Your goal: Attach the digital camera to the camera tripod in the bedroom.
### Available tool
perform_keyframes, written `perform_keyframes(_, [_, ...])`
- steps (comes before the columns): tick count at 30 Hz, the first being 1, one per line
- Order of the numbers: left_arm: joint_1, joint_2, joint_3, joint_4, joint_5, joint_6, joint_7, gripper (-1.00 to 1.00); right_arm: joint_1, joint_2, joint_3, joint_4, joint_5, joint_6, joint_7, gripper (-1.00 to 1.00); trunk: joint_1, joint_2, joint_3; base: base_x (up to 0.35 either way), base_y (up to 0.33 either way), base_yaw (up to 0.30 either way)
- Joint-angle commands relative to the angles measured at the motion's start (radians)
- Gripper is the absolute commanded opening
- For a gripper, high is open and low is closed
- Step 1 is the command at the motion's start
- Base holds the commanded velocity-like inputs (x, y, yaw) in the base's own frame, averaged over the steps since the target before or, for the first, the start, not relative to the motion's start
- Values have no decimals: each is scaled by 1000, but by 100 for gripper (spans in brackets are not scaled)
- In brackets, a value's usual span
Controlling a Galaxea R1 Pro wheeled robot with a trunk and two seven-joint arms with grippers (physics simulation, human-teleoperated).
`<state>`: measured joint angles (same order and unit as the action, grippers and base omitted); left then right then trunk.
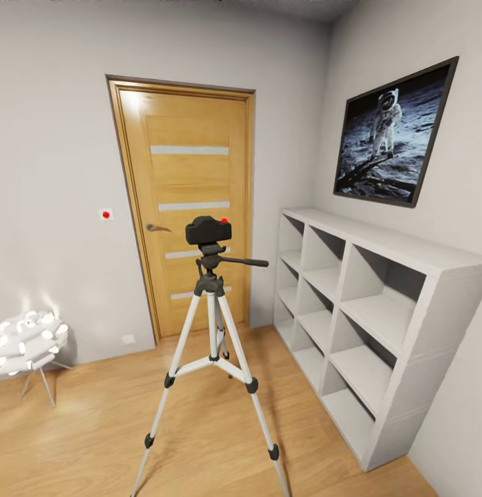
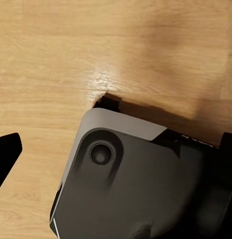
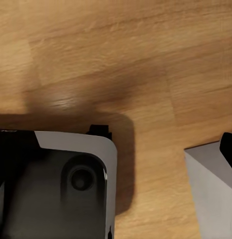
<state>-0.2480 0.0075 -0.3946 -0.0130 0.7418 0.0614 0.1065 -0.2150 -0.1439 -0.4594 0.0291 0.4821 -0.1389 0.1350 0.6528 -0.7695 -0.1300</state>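
Note:
The digital camera, small, black and boxy with a red dot on top, sits on the head of the camera tripod. The tripod stands on the light wood floor in front of the wooden door, its silver-white legs spread and its pan handle pointing right. In the left wrist view my left gripper hangs open over the floor and my own dark base, with one black fingertip at the frame's edge. My right gripper is also open above the floor, and nothing lies between its fingers.
White cube shelves run along the right wall under an astronaut picture. The wooden door is shut behind the tripod. A white petal-shaped lamp stands at the left wall. Bare floor lies around the tripod's feet.

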Motion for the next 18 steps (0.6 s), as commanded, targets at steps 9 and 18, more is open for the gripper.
perform_keyframes(9, [-1, 0, -8, -1, 5, 5, 4, 100, -1, -2, -8, 3, 7, -5, 2, 100, 0, -1, 13, 0, 0, 0])
perform_keyframes(18, [-1, 0, -9, -1, 5, 5, 4, 100, -1, -2, -8, 3, 7, -5, 2, 100, 0, -1, 27, 0, 0, 0])
